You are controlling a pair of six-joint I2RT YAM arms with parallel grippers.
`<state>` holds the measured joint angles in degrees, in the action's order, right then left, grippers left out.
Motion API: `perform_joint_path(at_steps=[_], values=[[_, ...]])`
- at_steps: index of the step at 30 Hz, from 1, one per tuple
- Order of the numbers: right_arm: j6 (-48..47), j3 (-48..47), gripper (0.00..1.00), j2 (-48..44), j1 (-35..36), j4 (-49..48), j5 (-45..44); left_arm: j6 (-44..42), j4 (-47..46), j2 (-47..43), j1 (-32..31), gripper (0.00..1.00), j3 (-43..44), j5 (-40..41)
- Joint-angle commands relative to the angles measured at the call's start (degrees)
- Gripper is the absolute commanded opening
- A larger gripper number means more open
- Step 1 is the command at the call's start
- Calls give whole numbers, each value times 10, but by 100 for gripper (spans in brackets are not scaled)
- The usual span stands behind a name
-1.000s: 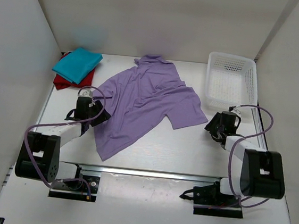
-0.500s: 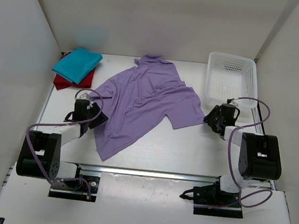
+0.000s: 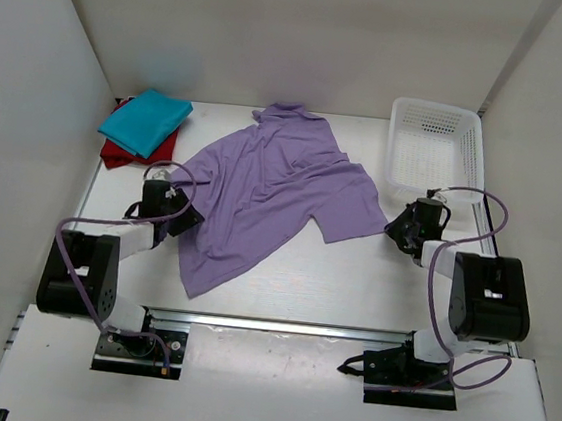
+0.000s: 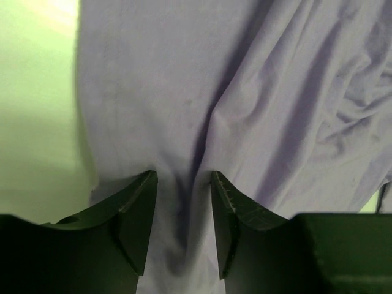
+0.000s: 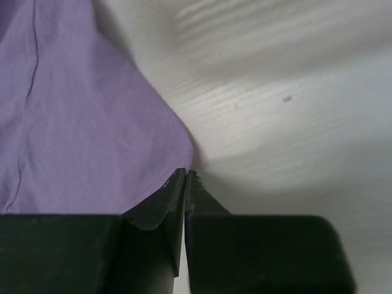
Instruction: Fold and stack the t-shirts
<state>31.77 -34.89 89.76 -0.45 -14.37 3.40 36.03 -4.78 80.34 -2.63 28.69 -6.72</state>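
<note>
Left of the spread pale lavender cloth t-shirt (image 3: 274, 185), a folded teal-blue t-shirt (image 3: 148, 119) lies on a deep red t-shirt (image 3: 114, 156). The left gripper (image 4: 183, 177) is at the lavender shirt's left edge, fingers parted astride a ridge of its cloth. The right gripper (image 5: 185, 173) is clenched at that shirt's right sleeve end; whether it has caught cloth cannot be told.

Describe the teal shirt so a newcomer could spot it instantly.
Start at the white table and go to its far left corner, across from the white mesh basket. Two shirts are stacked there; the teal-blue t-shirt is the upper one, lying on the deep red t-shirt. It is folded and bright teal, unlike the lavender t-shirt spread open mid-table.
</note>
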Motion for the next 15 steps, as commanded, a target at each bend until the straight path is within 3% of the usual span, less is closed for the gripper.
perform_joint_path(at_steps=[1,4,9,13,15], values=[[23,37,0,-65,12,-35,-15,1,20,52,0,51,29,-26],[31,77,0,-150,33,-11,-31,23,8,95,4,47,63,-46],[71,149,0,-315,65,39,-27,28,47,192,-5,45,208,-58],[100,205,0,-438,154,112,-78,19,107,286,-27,43,360,-68],[113,228,0,-478,186,131,-98,13,131,298,-32,40,396,-67]])
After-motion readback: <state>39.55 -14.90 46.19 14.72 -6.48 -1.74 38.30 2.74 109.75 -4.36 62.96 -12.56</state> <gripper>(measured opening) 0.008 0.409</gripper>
